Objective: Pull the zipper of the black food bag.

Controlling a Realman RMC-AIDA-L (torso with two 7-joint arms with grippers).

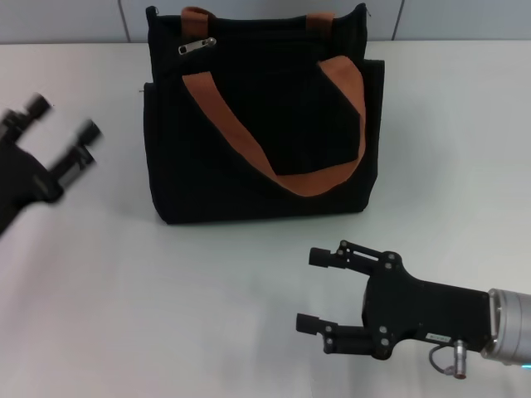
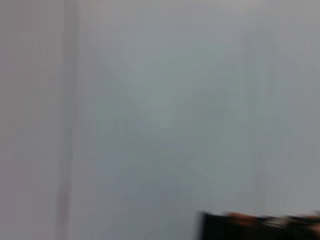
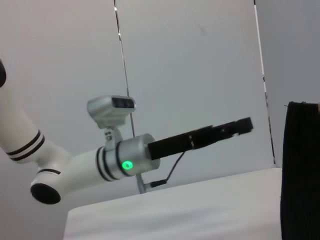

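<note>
The black food bag (image 1: 249,157) stands upright at the back middle of the white table, with two rust-orange handles (image 1: 319,178). The silver zipper pull (image 1: 197,46) lies at the left end of the top zip track. My left gripper (image 1: 64,117) is open and empty, in the air to the left of the bag and apart from it. My right gripper (image 1: 314,290) is open and empty, low over the table in front of the bag, fingers pointing left. The right wrist view shows the left gripper (image 3: 245,125) side-on and the bag's edge (image 3: 302,170). The left wrist view catches only the bag's top (image 2: 260,227).
The white table (image 1: 166,315) spreads in front of and on both sides of the bag. A grey panelled wall (image 1: 66,21) runs right behind the bag. The left arm's white links (image 3: 60,175) reach in over the table's far side in the right wrist view.
</note>
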